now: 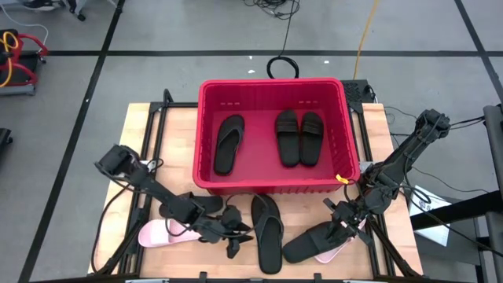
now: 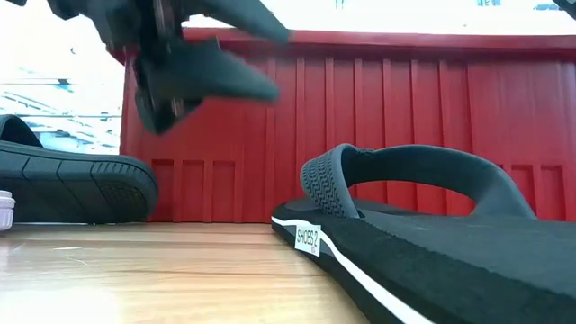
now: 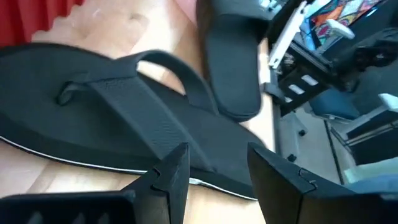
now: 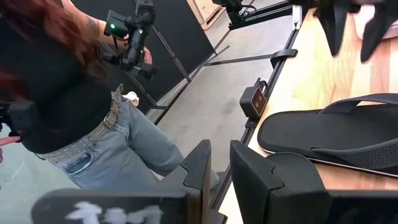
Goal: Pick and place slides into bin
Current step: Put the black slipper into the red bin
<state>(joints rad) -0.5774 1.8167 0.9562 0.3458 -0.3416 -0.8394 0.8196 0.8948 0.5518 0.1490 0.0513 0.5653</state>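
Black thong slide (image 1: 267, 233) lies flat on the table just before the red bin (image 1: 206, 141), light and floppy, I'd say; take its edge. Left gripper (image 3: 217, 177) hovers parted, empty; right gripper (image 4: 217, 169) parted too, holding nothing.

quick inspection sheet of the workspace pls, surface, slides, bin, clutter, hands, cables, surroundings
surface: wooden table, bare planks showing at its left.
slides: three black ones inside the bin; on the table a black thong slide, a black slide on a pink one, another pink slide.
bin: red basket, upright at the table's back.
clutter: nothing seen.
hands: left hand open beside the thong slide; right hand empty, fingers slightly apart.
cables: yellow cable and black cable loop on the floor.
surroundings: person beside the table.
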